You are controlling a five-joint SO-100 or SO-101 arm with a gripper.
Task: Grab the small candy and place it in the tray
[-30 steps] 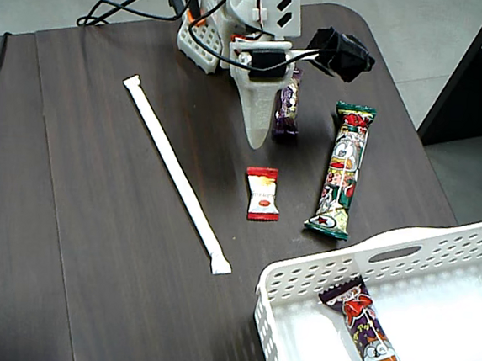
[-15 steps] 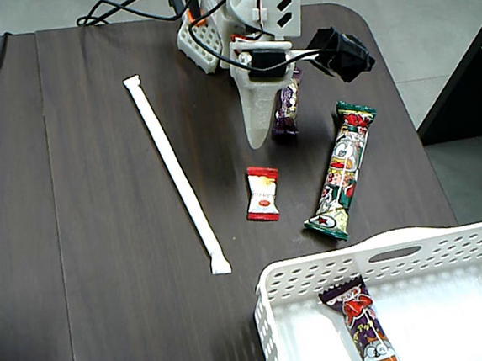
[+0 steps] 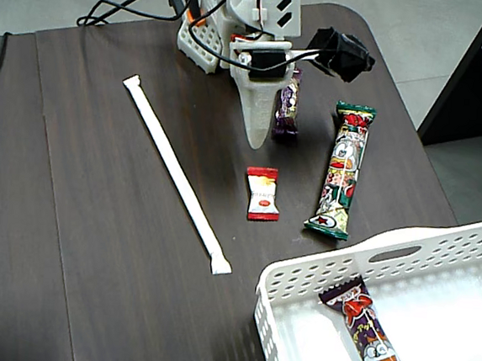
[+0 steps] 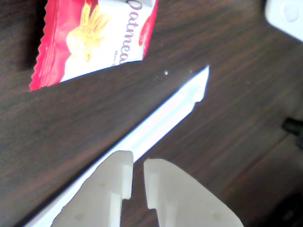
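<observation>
The small candy point(image 3: 262, 194) lies flat on the desk point(image 3: 92, 243), just below the pincer point(image 3: 259, 140) tip in the fixed view, not touching it. The pincer point(image 4: 137, 177) is nearly clenched, with only a narrow slit between its jaws, grasping nothing. The tray point(image 3: 300, 279) sits well beyond the candy, with a snack bar point(image 3: 370, 344) inside.

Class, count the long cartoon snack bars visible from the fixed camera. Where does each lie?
2. One snack bar lies on the table right of the small candy; another bar lies inside the tray, partly cut off.
</observation>
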